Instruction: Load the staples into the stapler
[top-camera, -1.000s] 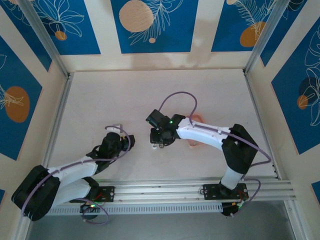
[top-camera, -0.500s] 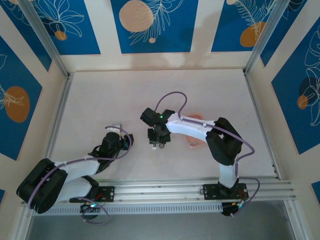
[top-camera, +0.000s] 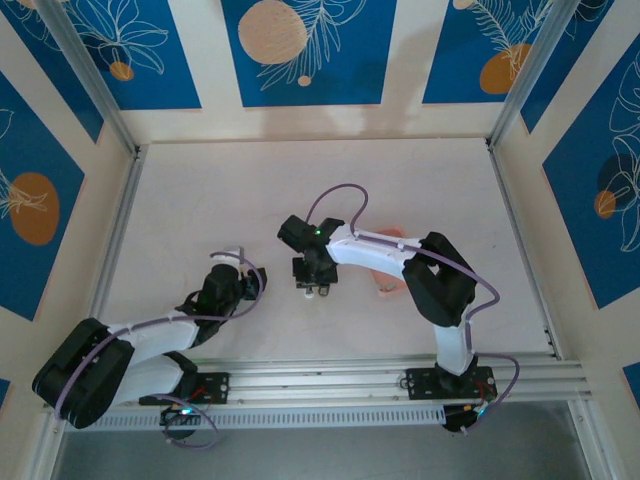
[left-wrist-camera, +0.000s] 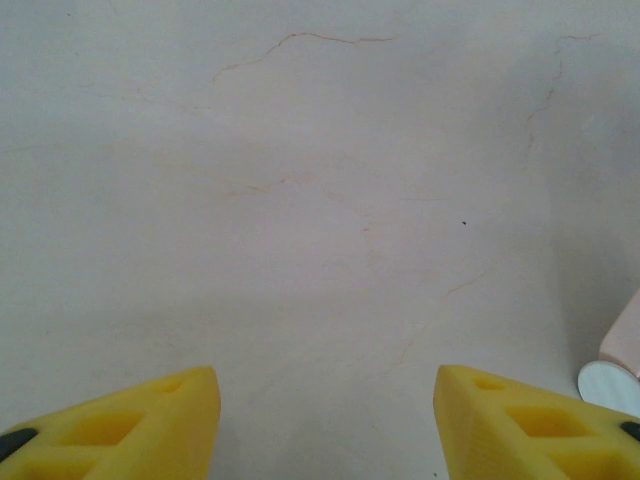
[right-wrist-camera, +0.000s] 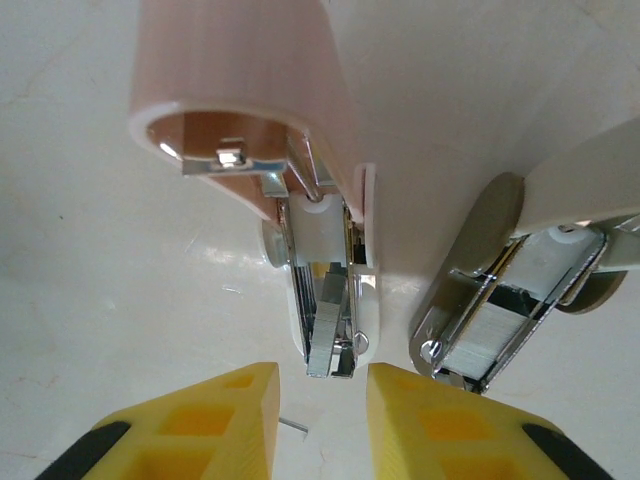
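Observation:
A pink stapler lies with its pink top swung up and its metal channel bare. A grey strip of staples sits tilted in that channel. Beside it on the right, a second stapler is also swung apart, with staples in its channel. My right gripper hovers just short of the pink stapler's front end, fingers narrowly open with nothing between them. From above, the right gripper sits over the staplers. My left gripper stands open over bare table, left of them.
A single loose staple lies on the table between my right fingers. A pink tray is partly hidden behind the right forearm. A small pale object shows at the right edge of the left wrist view. Metal rails border the table.
The right wrist has shifted a little left and its elbow has folded in closer, while its fingers narrowed slightly. The left arm has barely moved.

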